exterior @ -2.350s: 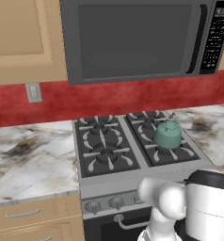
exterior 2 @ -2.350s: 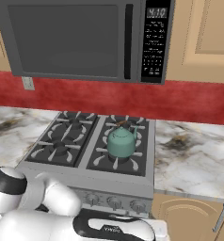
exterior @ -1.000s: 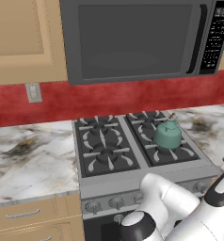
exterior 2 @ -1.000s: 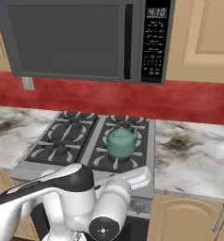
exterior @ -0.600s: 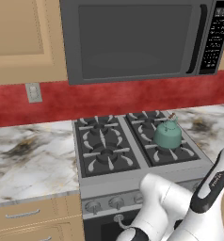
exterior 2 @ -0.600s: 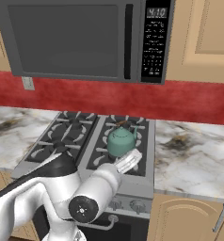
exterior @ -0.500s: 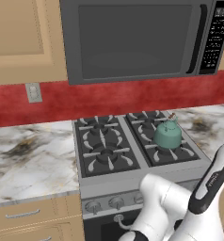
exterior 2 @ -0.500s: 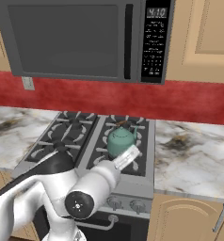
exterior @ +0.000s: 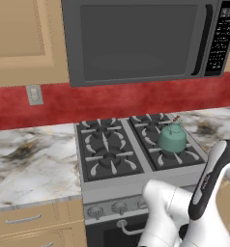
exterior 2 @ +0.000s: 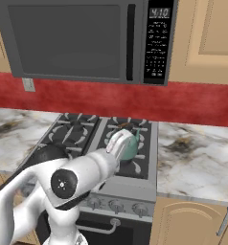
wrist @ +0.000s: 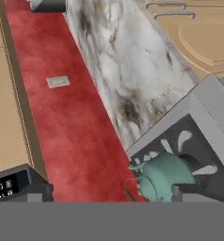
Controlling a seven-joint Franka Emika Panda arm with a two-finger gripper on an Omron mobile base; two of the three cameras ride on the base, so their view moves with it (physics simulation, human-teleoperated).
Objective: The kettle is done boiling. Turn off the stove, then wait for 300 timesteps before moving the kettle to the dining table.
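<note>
2 base views flank the stove (exterior: 136,154); hand view rolled.

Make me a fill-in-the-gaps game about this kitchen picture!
1. The kettle sits on the stove's front-right ____.
2. The wall strip behind the stove is coloured ____.
3. The big dark box hanging above the stove is a ____.
4. The counter beside the stove has a ____ pattern.

Missing words: burner; red; microwave; marble

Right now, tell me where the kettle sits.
The kettle sits on the stove's right-hand burners, toward the front, below the microwave. In the right base view the arm partly covers it.
</note>
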